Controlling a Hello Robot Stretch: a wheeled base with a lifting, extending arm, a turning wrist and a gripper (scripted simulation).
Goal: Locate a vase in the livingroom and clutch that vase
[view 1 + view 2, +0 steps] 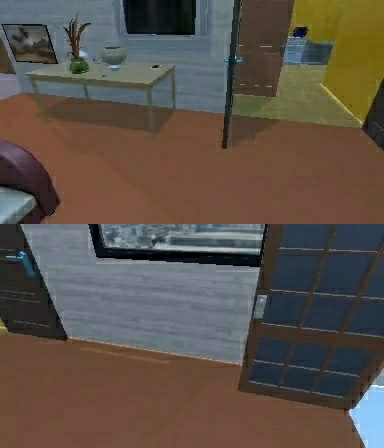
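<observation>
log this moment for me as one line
stage: vase sighted, not yet reached | target: white round vase on table, forward view's left | beside it: potted plant | right of table: open door

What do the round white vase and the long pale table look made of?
Round white vase: likely glazed ceramic or glass, smooth with pale sheen. Long pale table: probably light wood, matte beige top, thin legs.
</observation>
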